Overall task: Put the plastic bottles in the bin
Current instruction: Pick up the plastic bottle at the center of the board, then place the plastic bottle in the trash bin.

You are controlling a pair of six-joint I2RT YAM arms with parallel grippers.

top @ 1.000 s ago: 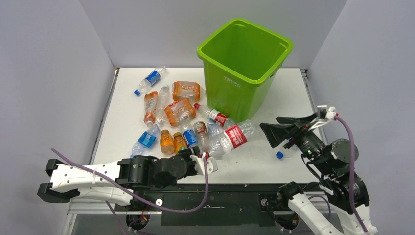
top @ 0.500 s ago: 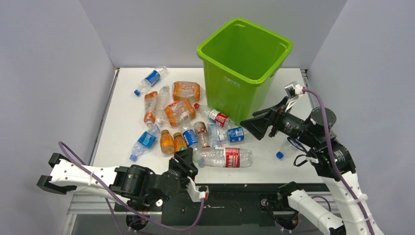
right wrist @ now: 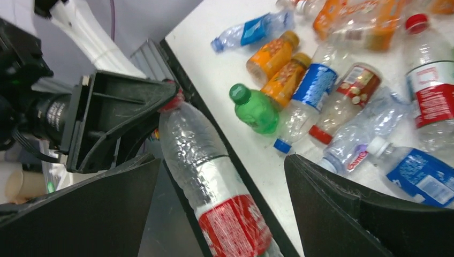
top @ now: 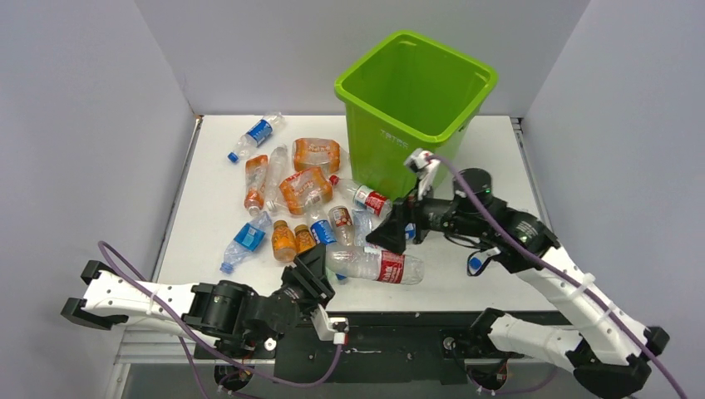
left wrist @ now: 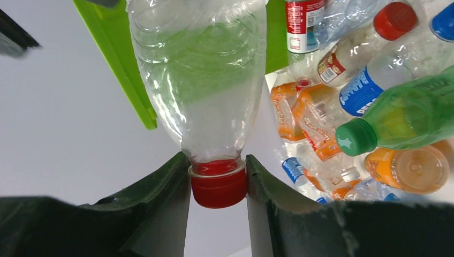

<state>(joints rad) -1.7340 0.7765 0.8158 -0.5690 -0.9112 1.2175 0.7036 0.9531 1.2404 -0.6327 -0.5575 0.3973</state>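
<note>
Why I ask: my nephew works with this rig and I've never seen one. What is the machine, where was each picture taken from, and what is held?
Two robot arms, the left arm and the right arm, are bolted at the near edge of the table. One picture looks down from above; the other two come from wrist cameras. Crushed plastic bottles lie on the table beside a green bin. The left gripper pinches a red-labelled bottle by its red cap. The right gripper stands open close by, holding nothing.

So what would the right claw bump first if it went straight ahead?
Probably the red-labelled bottle that the left claw holds; it lies just ahead of the open right claw.
</note>
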